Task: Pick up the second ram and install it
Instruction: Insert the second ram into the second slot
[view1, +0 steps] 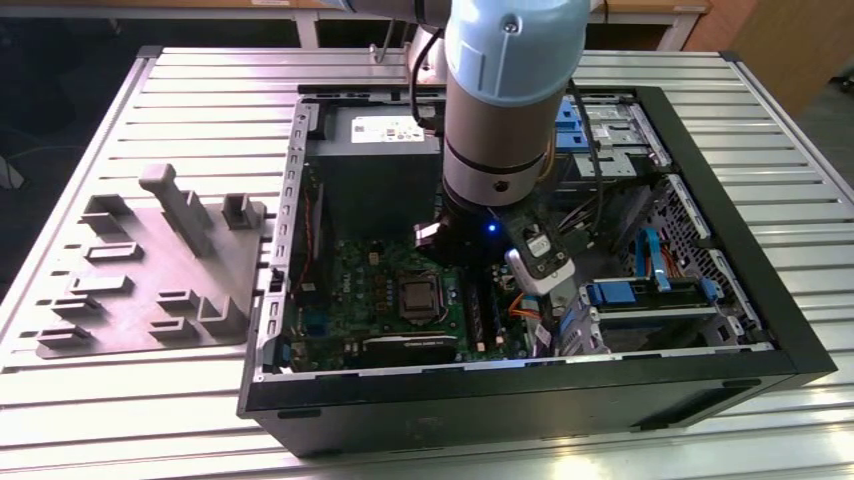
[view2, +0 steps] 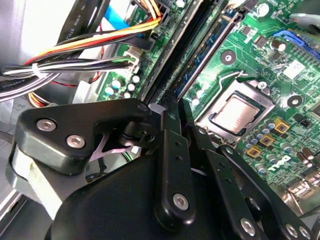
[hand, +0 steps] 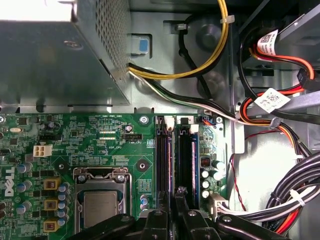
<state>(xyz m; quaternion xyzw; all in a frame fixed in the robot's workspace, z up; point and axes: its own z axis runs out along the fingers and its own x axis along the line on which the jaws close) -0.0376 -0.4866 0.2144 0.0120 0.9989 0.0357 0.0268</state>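
First wrist view: I see the fingers (hand: 172, 200) pressed nearly together over the motherboard's (hand: 100, 145) memory slots (hand: 175, 155), with a small gap between them, beside the processor (hand: 100, 207).

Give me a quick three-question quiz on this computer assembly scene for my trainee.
1. True or false: the claw is down at the memory slots.
2. How does the computer case lie on the table? A: on its side, open face up. B: upright and closed. C: upside down.
3. What colour is the motherboard?

Key: 1 true; 2 A; 3 green.
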